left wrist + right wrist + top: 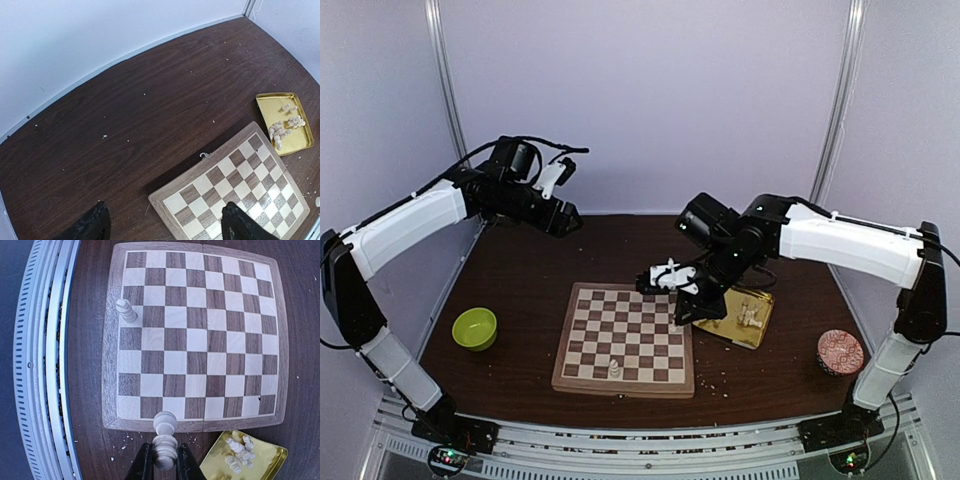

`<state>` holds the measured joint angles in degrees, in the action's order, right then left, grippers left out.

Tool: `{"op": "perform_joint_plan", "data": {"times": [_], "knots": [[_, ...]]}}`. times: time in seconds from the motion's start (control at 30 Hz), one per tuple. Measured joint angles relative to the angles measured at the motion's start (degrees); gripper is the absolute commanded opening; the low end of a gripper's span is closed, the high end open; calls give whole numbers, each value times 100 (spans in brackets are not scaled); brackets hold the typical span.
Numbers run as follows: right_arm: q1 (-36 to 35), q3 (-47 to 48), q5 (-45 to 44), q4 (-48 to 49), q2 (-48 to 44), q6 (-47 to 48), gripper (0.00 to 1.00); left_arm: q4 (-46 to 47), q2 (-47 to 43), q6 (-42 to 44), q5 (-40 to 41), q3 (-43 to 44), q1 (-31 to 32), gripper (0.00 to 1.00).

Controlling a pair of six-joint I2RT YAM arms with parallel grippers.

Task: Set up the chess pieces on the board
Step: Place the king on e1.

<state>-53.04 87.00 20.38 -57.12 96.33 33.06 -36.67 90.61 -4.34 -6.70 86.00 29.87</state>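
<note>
The right gripper [164,461] is clenched on 1 cream-white turned chess piece [165,436]. The piece's head is pinched between the 2 black fingers and its base sticks out past the tips. Its long axis therefore runs on in line with the fingers rather than across them. In the right wrist view the base shows against the tan border on the right edge of the square checkered wooden chessboard [625,335], about midway along that edge.

Only 1 other cream figure [126,310] stands on the board. It is upright on a square in the row along the board's near edge, well apart from the held piece. The other 63 squares are bare.

The coming move probably turns on this relation. The near rows lie away from the jaws toward the near edge of the dark brown table [520,270], so the piece likely has to travel across the board from its right edge and come down base-first.

The shiny gold square tray [765,325] sits just beside the board's far right corner and holds a cluster of loose cream pieces [239,452]. The right arm is clearly the nearer one to both tray and board.

The left gripper [165,231] hangs high over the table's far left corner. Its jaws are spread wide and grasp nothing.
</note>
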Motion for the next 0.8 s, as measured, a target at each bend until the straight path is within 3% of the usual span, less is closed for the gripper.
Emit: {"op": "perform_joint_plan", "data": {"times": [0.43,0.8], "knots": [[-745,1823,-293,-643,1908,-221,2,153,-577,59,66,-715,-330,79],[-914,1976,-205,-1019,2133,-319,4,160,-1200,142,420,-756,-330,79]]}}
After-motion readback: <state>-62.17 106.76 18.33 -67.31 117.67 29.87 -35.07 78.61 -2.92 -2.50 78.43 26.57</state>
